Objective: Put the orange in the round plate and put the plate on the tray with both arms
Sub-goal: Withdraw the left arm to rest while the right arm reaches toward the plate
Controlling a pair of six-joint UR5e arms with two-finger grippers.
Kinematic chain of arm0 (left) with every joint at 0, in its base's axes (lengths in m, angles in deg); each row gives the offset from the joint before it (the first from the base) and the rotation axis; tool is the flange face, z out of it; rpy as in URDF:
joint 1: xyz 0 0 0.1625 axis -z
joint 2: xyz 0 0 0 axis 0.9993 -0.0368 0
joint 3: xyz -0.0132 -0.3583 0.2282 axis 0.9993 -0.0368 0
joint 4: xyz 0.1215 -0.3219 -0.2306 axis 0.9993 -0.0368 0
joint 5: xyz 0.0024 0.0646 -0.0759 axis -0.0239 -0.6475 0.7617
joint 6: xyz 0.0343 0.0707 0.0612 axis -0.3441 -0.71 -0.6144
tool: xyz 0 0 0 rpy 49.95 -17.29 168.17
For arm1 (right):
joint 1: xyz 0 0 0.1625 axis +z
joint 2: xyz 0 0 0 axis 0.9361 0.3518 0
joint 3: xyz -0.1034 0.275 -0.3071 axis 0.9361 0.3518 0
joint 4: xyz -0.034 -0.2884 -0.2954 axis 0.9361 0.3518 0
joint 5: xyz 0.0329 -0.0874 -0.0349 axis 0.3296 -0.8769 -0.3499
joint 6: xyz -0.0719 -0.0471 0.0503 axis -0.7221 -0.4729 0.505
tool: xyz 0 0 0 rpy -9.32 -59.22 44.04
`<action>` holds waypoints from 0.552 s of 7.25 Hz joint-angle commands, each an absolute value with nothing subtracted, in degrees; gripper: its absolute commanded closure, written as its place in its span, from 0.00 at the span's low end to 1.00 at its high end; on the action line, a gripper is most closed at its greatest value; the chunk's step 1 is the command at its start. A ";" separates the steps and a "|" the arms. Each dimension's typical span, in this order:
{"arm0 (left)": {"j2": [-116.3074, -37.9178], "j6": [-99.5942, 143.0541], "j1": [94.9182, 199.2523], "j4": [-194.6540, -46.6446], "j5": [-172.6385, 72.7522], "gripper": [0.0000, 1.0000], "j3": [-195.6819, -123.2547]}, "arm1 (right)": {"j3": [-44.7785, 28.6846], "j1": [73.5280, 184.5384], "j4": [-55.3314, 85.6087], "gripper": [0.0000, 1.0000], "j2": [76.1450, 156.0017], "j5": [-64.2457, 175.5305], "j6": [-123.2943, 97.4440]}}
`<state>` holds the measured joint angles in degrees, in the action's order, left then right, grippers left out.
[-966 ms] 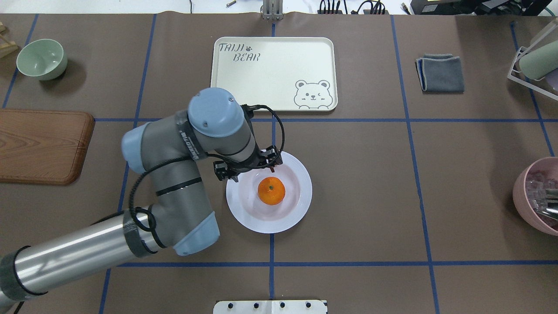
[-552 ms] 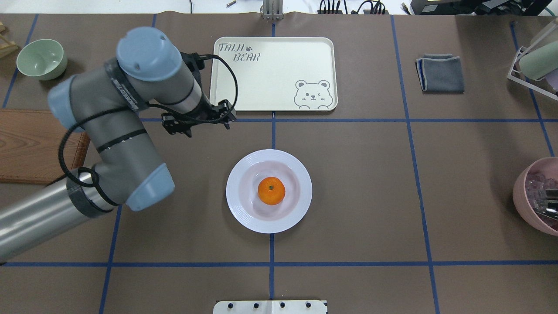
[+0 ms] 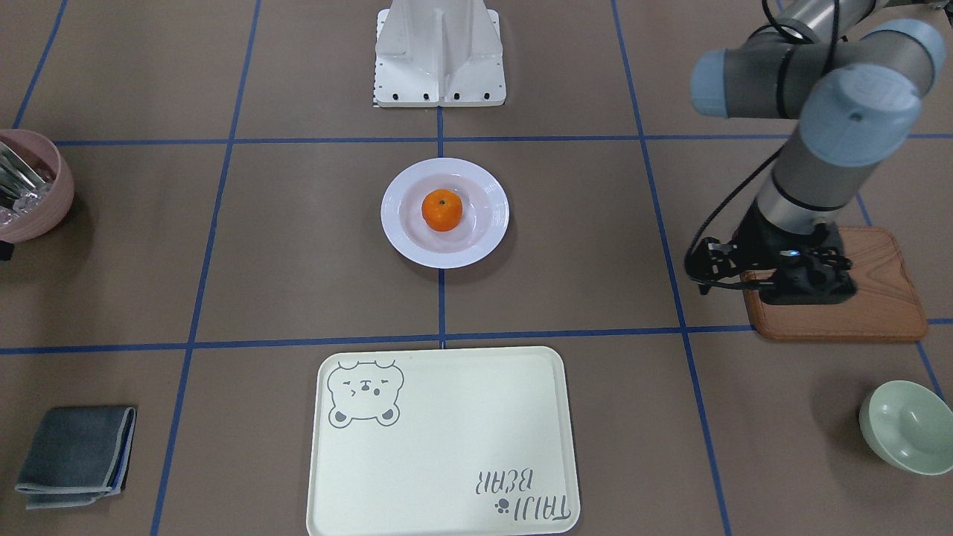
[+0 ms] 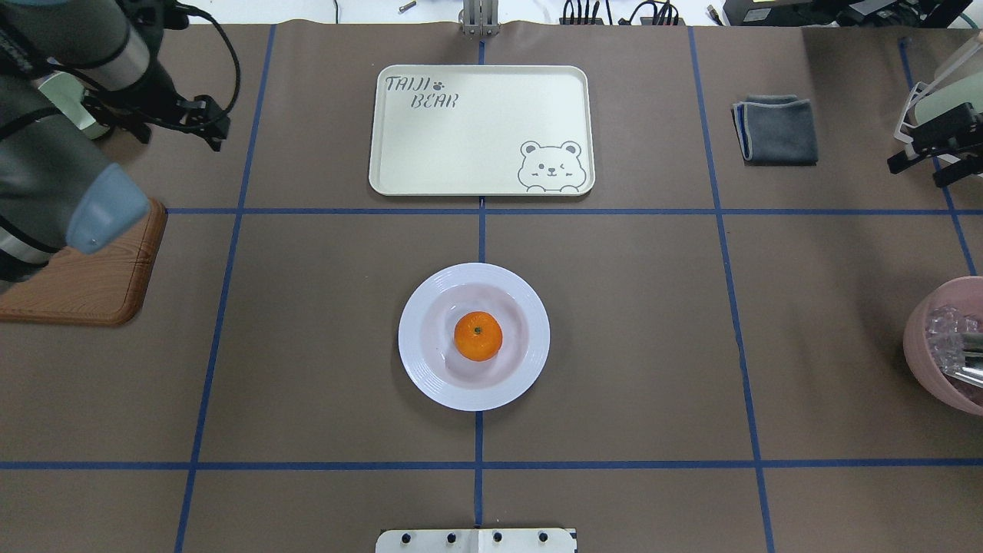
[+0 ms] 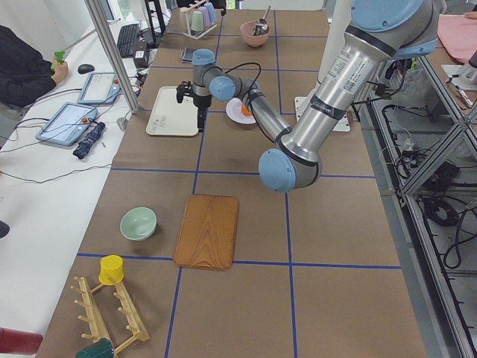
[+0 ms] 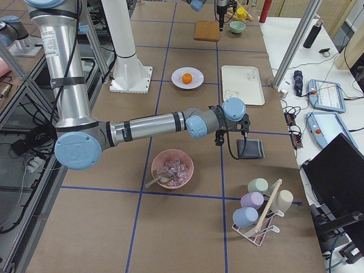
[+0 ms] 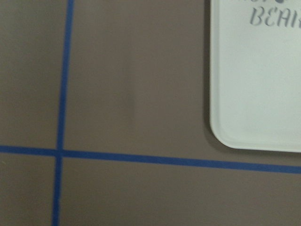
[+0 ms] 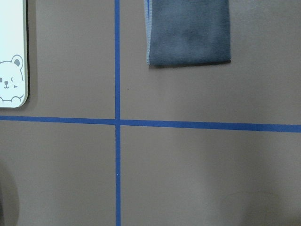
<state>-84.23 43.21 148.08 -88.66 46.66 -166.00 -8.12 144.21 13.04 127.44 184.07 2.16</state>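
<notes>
Left gripper (image 4: 184, 115) hangs high at the far left, over bare table between the board (image 4: 77, 284) and the tray. My right gripper (image 4: 933, 153) hangs at the far right, beyond the cloth (image 4: 776, 129). Both pairs of jaws are apart.

Tray (image 4: 476, 130): far centre, long axis running left to right, plate not yet on it.

Plate (image 4: 430, 369): centre of the table, on the near side of the tray and apart from it, on the same tape line. Being round, it has no long axis, so I judge that either side of the rim would serve for a grasp. It lies nearer and inward from both grippers, and the left one looks the closer.

Orange (image 4: 478, 336): in the plate's well, stem dot up, so I judge the first step done.

Overhead shows both grippers, while the front-facing view shows only the left one. My wrist views show tray corners, tape and cloth, but no plate.
</notes>
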 commanded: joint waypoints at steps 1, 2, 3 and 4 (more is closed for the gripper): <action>-80.20 36.81 155.45 -89.27 47.70 0.02 -164.22 | -8.39 135.10 -0.02 0.00 124.33 175.92 26.17; -80.28 36.79 157.30 -89.19 47.96 0.02 -162.38 | -8.13 130.71 -8.35 0.00 124.23 172.32 35.87; -79.85 36.71 157.32 -89.36 48.49 0.02 -162.89 | -8.13 126.40 -16.18 0.00 124.14 169.32 45.71; -79.84 36.62 157.32 -89.53 48.32 0.02 -162.55 | -7.69 122.18 -23.13 0.00 124.22 166.59 51.90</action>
